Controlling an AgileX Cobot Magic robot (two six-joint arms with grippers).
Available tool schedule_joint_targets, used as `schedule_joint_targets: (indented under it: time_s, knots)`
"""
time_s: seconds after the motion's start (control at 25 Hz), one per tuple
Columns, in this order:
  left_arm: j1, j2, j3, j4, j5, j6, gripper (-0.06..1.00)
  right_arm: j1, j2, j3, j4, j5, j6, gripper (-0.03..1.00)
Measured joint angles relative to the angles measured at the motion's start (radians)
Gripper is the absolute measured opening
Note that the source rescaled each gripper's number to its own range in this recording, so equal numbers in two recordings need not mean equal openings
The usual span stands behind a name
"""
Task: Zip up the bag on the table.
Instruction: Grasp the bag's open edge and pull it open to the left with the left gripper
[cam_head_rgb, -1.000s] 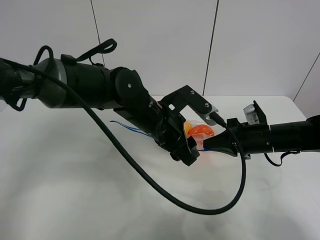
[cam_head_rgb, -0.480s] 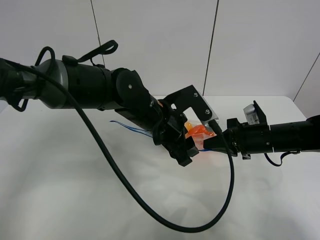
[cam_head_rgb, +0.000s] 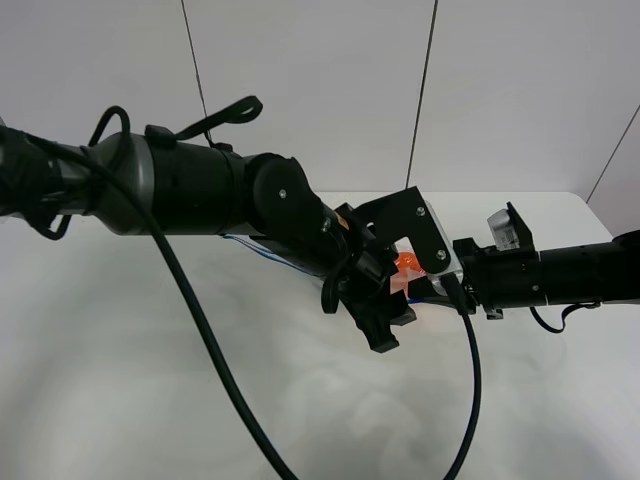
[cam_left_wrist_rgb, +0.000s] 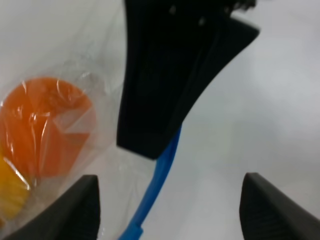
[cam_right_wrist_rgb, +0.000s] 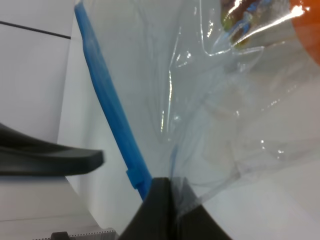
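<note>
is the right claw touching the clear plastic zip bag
Touching. The right wrist view shows the shut right claw pinching the clear crinkly plastic zip bag where its blue zipper strip ends.

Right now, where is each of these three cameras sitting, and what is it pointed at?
Exterior high: mounted high off the arms, looking down on the white table; left arm and right arm show, meeting over the bag.
Left wrist: on the left arm, facing past its open left end effector at the bag's blue zipper strip and the right end effector.
Right wrist: on the right arm, looking along its shut end effector pinching the bag.
Shared: both wrist views show the blue strip.
</note>
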Motion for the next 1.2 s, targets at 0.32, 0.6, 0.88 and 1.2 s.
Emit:
schedule_joint_targets:
  time_s: [0.32,0.6,0.88,1.2]
  knots:
    - [0.000,0.081,0.000,0.052,-0.063,0.002,0.78,0.000,0.000,0.000,-0.018,-0.001,0.001,0.00]
    - [0.000,0.081,0.000,0.052,-0.079,0.031,0.68,0.000,0.000,0.000,-0.019,-0.002,0.001,0.00]
    - [0.002,0.081,0.000,0.057,-0.078,0.050,0.67,0.000,0.000,0.000,-0.019,-0.004,0.001,0.00]
    - [0.012,0.081,0.000,0.063,-0.044,0.102,0.66,0.000,0.000,0.000,-0.020,-0.004,0.001,0.00]
